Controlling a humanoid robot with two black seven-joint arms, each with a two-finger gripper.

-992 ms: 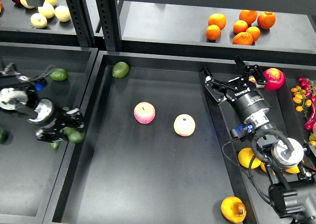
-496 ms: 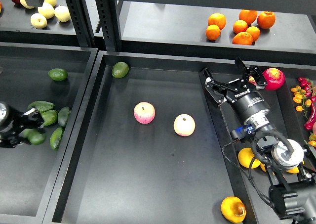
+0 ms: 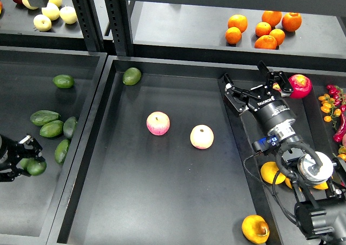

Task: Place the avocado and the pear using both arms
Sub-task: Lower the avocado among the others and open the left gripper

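Note:
My left gripper is at the left edge, low over the left tray, shut on a dark green avocado. Several more dark avocados lie just above it in that tray. The golden pear lies alone at the front right corner of the middle tray. My right gripper is open and empty over the back of the right tray, far from the pear, with a red fruit beside its right finger.
Two pink-yellow apples lie mid-tray, and a lighter green avocado lies at its back left. Yellow fruit sits under my right arm. Oranges and pale fruit are on the back shelf, with small peppers far right.
My left gripper has drawn back left and down from the left tray's right wall to the view's edge, taking the dark avocado with it. The right arm has stayed still.

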